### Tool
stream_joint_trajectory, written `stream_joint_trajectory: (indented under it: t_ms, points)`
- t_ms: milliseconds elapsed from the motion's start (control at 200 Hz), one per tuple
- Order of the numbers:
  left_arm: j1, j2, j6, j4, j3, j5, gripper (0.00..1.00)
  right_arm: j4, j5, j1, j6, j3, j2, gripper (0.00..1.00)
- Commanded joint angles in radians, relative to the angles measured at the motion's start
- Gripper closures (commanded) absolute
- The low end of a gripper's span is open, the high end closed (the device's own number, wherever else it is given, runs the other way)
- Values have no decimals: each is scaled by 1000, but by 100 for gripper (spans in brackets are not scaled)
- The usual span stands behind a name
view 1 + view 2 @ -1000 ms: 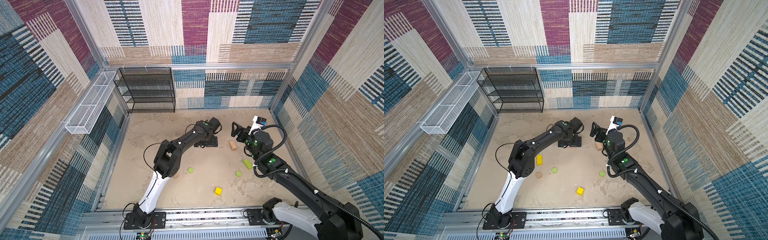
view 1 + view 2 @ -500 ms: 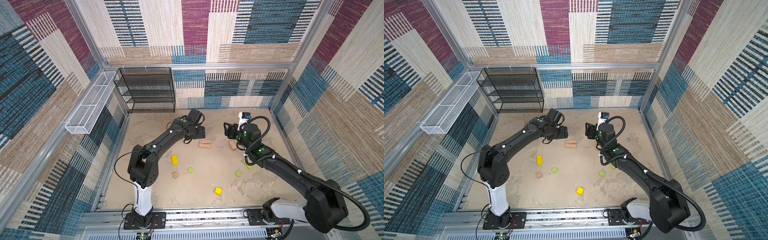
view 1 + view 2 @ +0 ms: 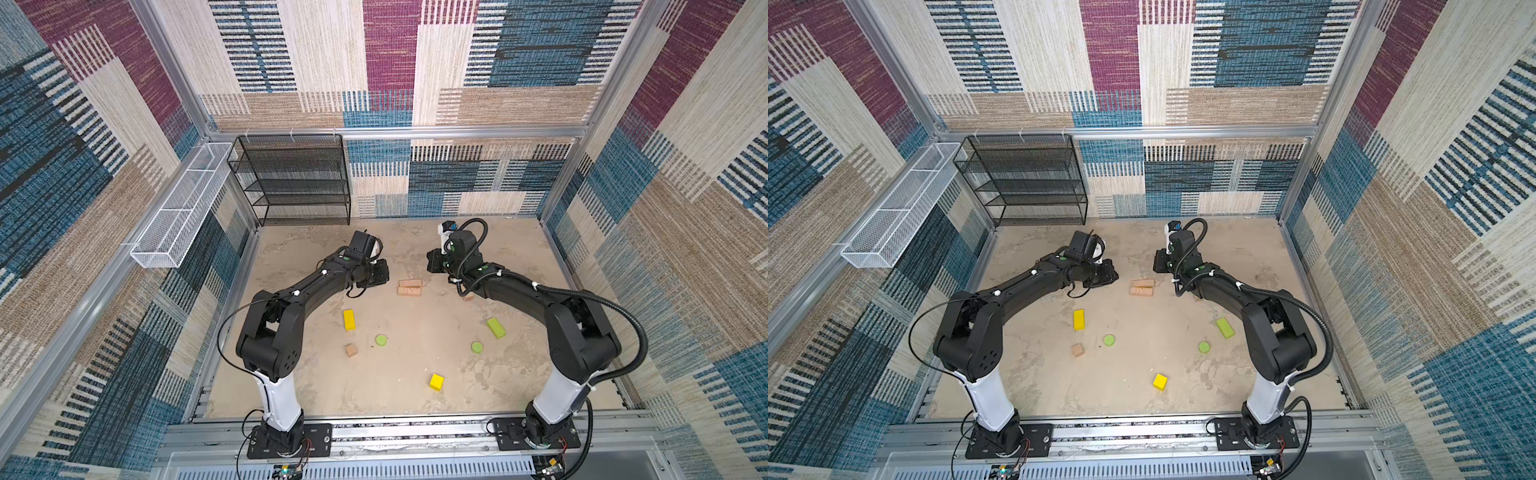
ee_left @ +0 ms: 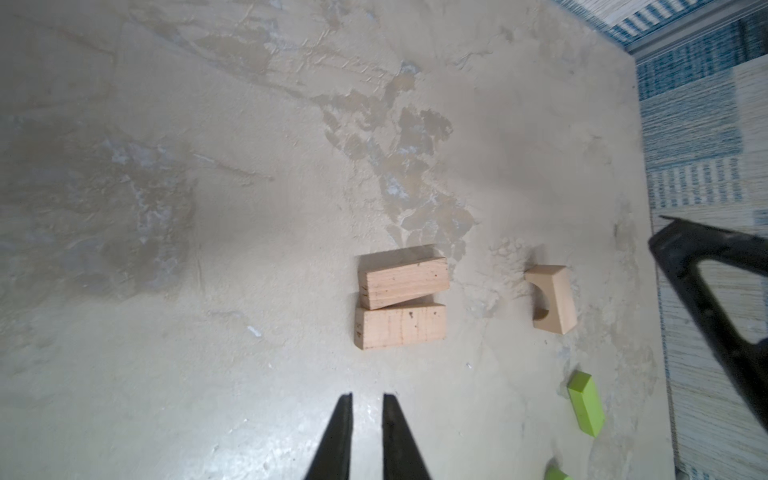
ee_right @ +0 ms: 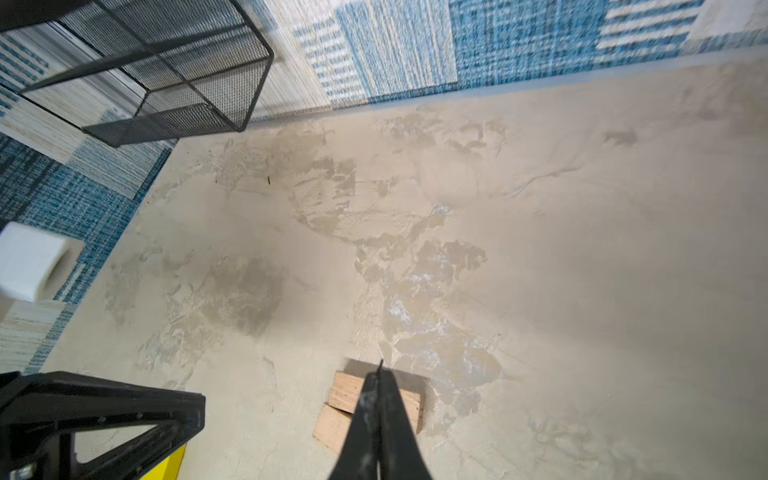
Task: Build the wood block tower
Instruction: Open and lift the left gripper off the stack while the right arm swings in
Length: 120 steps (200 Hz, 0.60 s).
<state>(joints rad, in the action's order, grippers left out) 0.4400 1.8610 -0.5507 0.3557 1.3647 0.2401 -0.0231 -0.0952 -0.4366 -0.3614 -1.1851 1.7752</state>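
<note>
Top views both have the small wooden blocks lying loose on the sandy beige tabletop (image 3: 374,395). Two tan wooden bars (image 3: 409,287) touch side by side, between the left gripper (image 3: 376,274) and right gripper (image 3: 434,262). Nearer the bases there's a yellow bar (image 3: 349,320), tan cube (image 3: 351,350), yellow cube (image 3: 436,381), lime green bar (image 3: 496,327) and two lime green discs (image 3: 381,340).

Left wrist view: fingers (image 4: 338,436) almost together with a tiny gap, nothing in it. The tan bars are just ahead, with a notched tan block (image 4: 550,299) near them.

Right wrist view: fingers (image 5: 392,415) pinched fully together, empty, tips in front of the tan bars.
</note>
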Motion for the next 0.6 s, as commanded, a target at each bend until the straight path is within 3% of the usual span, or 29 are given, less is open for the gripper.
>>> stream_joint_trajectory:
  t_ms: [0, 125, 596]
  points:
    - [-10, 44, 17, 1, 26, 32, 92, 9, -60, 1, -14, -33, 62, 100]
    - [-11, 87, 23, 18, 52, 50, 100, 23, -61, 3, -28, -57, 126, 100]
    - [-11, 143, 39, 75, 91, 5, 100, 14, -75, 18, -73, -64, 232, 100]
